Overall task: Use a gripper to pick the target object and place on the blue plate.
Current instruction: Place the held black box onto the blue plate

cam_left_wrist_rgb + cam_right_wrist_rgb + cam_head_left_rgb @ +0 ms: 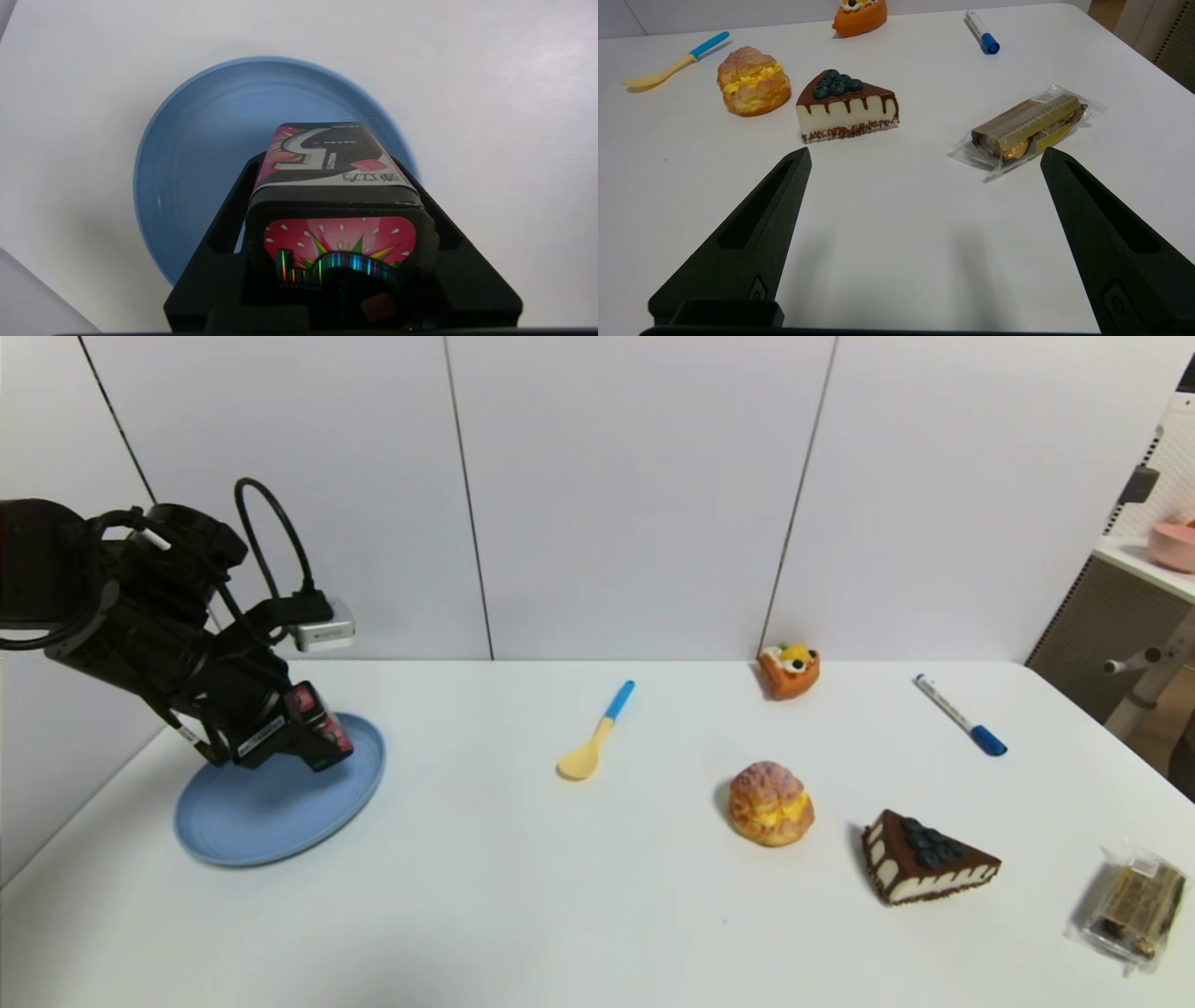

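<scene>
A white table (523, 896) with rounded corners fills most of the space in front of me, its top smooth and evenly lit, with only soft shadows. Behind it stands a pale grey panelled wall (635, 495), split by thin dark seams that run slightly slanted from top to bottom. Off to the right is a white shelf (1144, 565) over a grey perforated panel (1088, 625), with a pink bowl (1173, 545) resting on it.

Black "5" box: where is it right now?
Head view, far left: the black "5" box is clamped in the left gripper, over the blue plate, its far right part.
</scene>
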